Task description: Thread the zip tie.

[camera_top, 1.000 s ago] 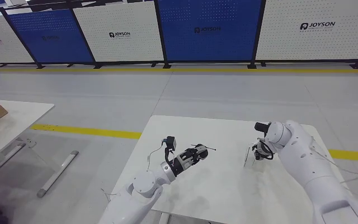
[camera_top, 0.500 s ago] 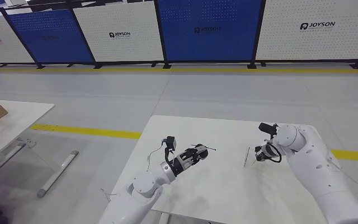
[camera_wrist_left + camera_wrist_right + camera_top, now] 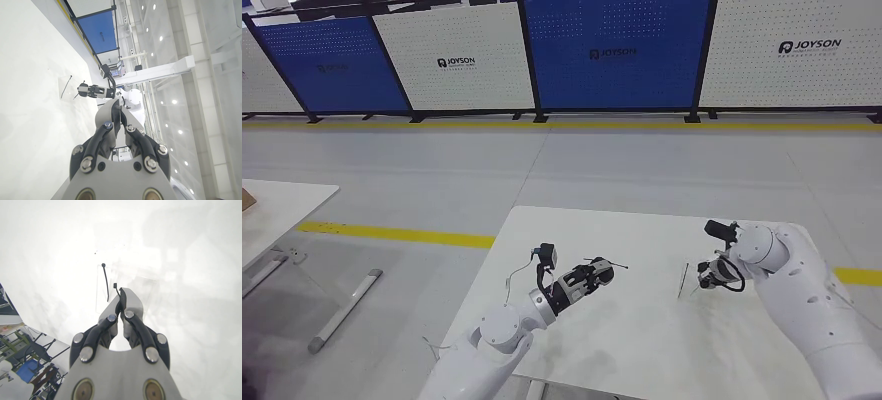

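The left gripper [image 3: 600,270] sits over the white table [image 3: 642,340], well apart from the clear sheet [image 3: 149,289] and off to that sheet's left. Its jaws are pressed together on a zip tie [image 3: 616,265], a thin black strip pinched between the pads, with a short length sticking out past the fingertips toward the sheet. The right gripper [image 3: 120,294] is above the sheet's near edge, on its right side. Its jaws are also clamped, gripping a second zip tie [image 3: 116,288] whose small square head pokes out just past the fingertips over the sheet. Whether that tie touches the sheet cannot be told. A loose zip tie [image 3: 105,281] lies flat and nearly straight along the sheet's left edge, just beside the second zip tie but apart from it, with its head at the sheet's far corner. The sheet itself lies flat on the table, toward the table's right half. Beyond the sheet, past the table's far edge, a grey floor with a yellow line [image 3: 392,234] runs to a row of blue and white panels [image 3: 612,50].
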`<action>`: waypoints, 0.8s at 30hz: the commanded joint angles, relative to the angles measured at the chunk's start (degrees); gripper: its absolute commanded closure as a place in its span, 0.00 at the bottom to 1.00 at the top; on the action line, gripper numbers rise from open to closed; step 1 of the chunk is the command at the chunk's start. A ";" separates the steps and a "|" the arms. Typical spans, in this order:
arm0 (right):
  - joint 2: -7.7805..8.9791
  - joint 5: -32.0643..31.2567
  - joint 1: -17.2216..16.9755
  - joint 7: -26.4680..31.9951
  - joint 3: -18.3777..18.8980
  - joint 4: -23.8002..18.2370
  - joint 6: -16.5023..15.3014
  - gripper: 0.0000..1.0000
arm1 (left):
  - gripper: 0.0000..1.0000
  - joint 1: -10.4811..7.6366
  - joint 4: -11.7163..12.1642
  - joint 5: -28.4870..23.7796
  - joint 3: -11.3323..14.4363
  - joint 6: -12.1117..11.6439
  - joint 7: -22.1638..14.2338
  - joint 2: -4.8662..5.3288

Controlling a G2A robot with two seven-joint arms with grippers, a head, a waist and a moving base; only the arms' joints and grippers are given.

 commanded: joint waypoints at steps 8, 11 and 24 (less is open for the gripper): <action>2.64 0.77 -3.66 -4.65 6.49 -6.24 -0.95 1.00 | 1.00 0.00 0.00 0.00 0.00 0.00 0.00 0.00; 3.97 0.64 -6.94 -5.33 9.62 -11.48 -0.31 1.00 | 1.00 0.00 0.00 0.00 0.00 0.00 0.00 0.00; 5.82 1.57 -12.42 -1.77 14.03 -20.62 -0.84 1.00 | 1.00 0.00 0.00 0.00 0.00 0.00 0.00 0.00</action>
